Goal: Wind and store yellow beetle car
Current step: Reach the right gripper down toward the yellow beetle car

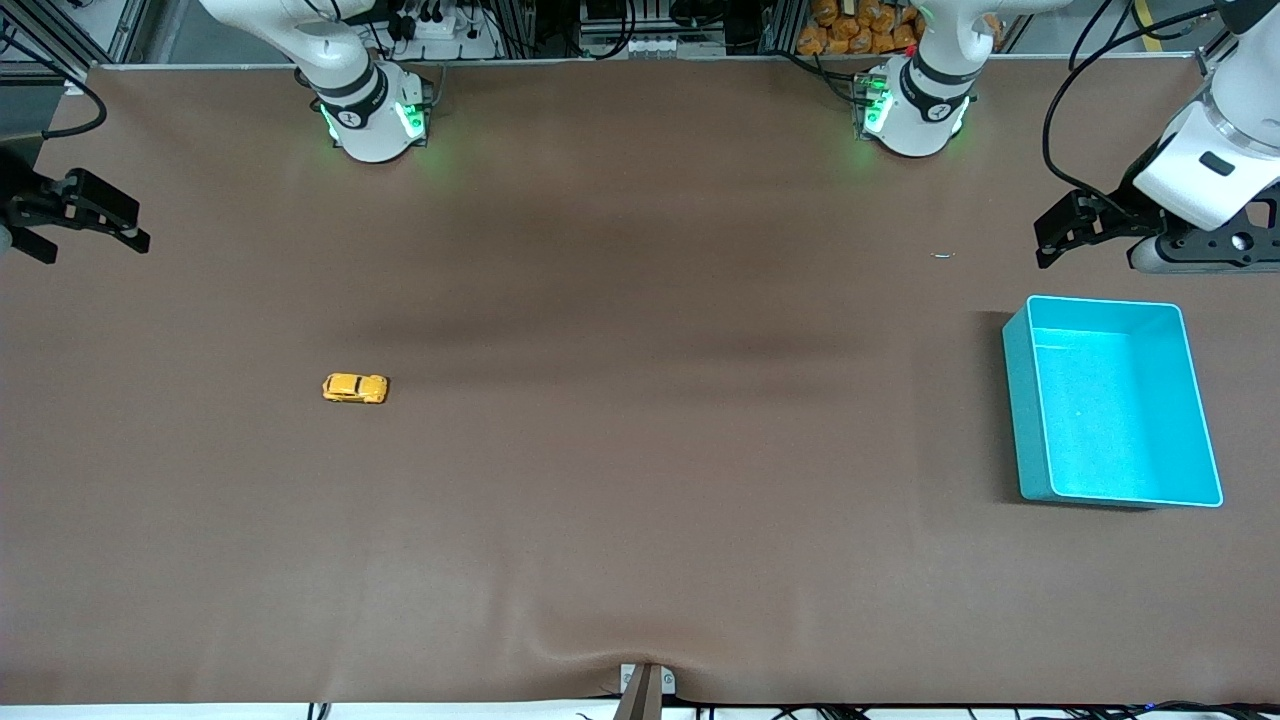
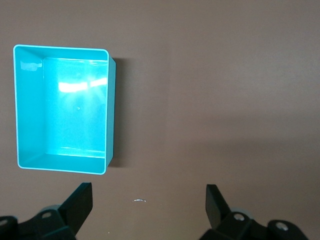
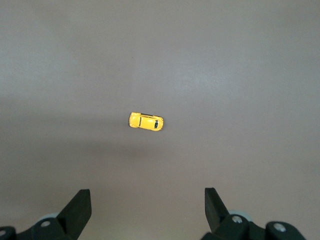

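The yellow beetle car [image 1: 355, 388] sits toward the right arm's end of the table [image 1: 640, 520] — the bin [image 1: 1022, 400] well apart, toward the left arm's end.

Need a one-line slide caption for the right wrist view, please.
Right gripper, fingers open, hangs above the yellow beetle car standing alone on the brown table.

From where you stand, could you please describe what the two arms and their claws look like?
Both arms are glossy white with black joint bands and green lights glowing at their bases. The left claw and right claw are matte black with two wedge-shaped fingers. A black cable loops beside the left arm.
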`<state>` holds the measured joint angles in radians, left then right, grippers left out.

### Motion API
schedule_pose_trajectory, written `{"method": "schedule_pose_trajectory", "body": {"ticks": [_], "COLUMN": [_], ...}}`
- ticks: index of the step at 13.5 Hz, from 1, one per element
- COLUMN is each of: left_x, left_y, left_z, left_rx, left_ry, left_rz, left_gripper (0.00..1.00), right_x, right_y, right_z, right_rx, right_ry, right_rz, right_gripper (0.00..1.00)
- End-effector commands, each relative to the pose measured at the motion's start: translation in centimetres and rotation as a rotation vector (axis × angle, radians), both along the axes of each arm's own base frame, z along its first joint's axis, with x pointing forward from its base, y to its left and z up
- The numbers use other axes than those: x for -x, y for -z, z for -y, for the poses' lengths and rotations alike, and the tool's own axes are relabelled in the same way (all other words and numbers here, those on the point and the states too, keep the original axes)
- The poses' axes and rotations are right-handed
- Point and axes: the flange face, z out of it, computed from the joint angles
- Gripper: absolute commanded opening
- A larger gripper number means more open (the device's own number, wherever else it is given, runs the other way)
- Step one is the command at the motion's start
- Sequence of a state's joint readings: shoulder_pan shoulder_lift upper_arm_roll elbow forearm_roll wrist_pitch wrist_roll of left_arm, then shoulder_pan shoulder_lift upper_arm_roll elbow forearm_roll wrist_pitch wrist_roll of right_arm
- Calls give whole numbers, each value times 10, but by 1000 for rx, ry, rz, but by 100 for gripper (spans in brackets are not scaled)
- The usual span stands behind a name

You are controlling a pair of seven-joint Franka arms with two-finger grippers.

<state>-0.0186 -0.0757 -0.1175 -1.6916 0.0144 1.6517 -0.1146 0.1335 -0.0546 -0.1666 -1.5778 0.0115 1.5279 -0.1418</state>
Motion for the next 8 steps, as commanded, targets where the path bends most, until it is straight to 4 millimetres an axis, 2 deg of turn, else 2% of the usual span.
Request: {"method": "schedule_pose_trajectory", "body": {"ticks": [1,6,7,8], "left_x": [-2,-3,-3,-3], "left_y": [-7,-10,-9,-9], "left_z": [5,3,3,4], "left_rx": [14,19,18,18], "left_ry": [12,4,4,4], "left_rz": [5,11,9,9], "left_gripper": [100,100,100,100], "right_x": [-1,-1,-2,-7], "right_y": [-4,-3,1,13], "right_z": [-1,-1,-2,-12], "right_rx": [8,3,3,20], "right_ry": [-9,-9,-11,-30], "right_rz": [5,3,-4,-18], "right_gripper": [100,100,100,100]}}
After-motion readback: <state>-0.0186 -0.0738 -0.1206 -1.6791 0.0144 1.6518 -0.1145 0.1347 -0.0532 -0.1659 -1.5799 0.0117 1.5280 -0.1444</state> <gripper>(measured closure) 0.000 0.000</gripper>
